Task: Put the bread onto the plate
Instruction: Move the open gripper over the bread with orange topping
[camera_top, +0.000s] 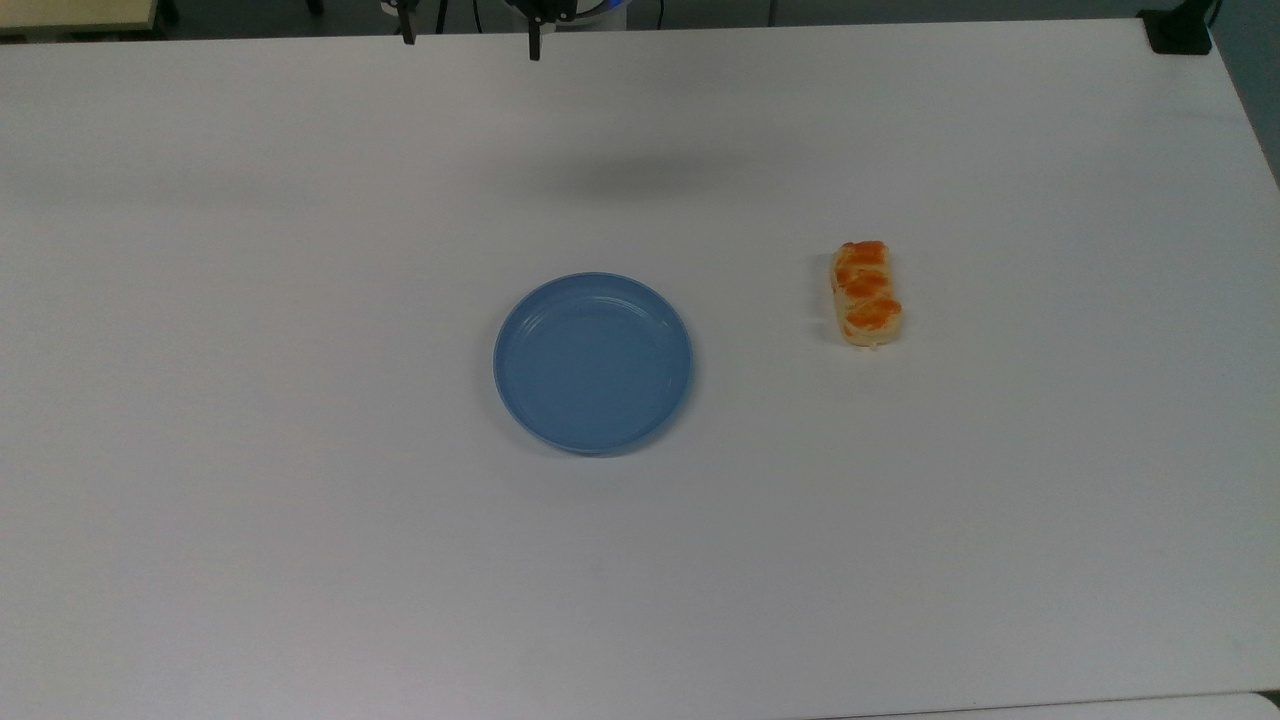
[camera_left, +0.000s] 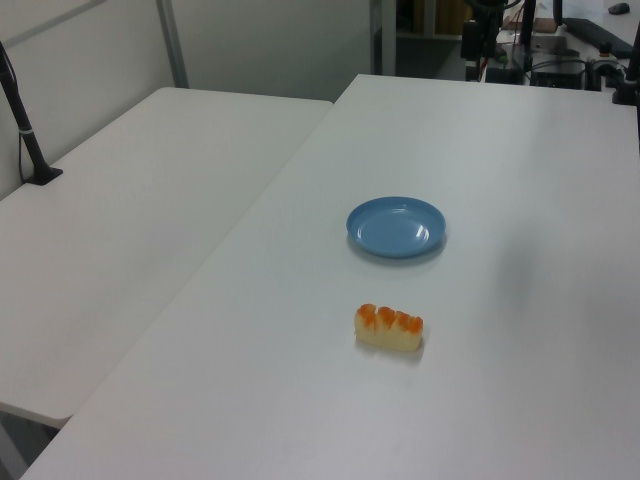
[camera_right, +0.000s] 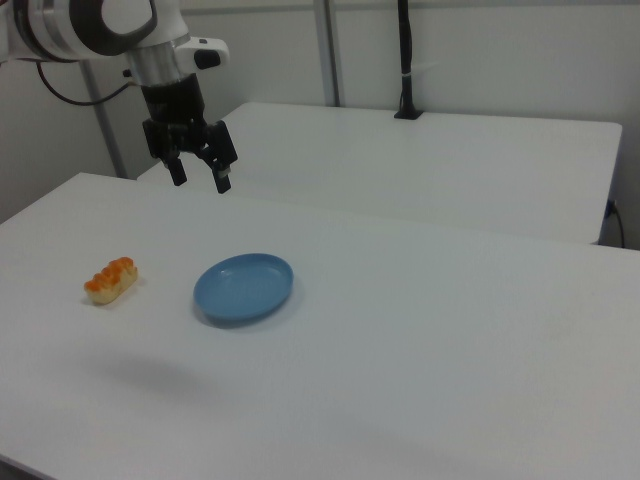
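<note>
1. Right view: the gripper (camera_right: 200, 177) hangs high above the tabletop (camera_right: 420, 330) with its fingers spread apart and nothing between them.
2. The bread (camera_right: 110, 280) lies flat on the tabletop, down and toward the right view's left from the gripper, well apart from it.
3. The plate (camera_right: 243, 288) sits bare just below and slightly to the right view's right of the gripper, so the plate is nearer the gripper than the bread is.
4. In the top view, the bread (camera_top: 866, 293) lies well to the top view's right of the plate (camera_top: 593, 363), with clear tabletop (camera_top: 300, 250) between them.
5. The loaf's long axis runs almost straight up and down the top view, tilted slightly, its orange bumps facing up.
6. The two dark fingertips of the gripper (camera_top: 470, 40) show at the top view's upper edge, level with the plate's left side, so the bread lies to the top view's right and lower.
7. Judgement: nothing has been picked up yet; the coming move is a reach across and down to the loaf, with the fingers best closing across its short width.
</note>
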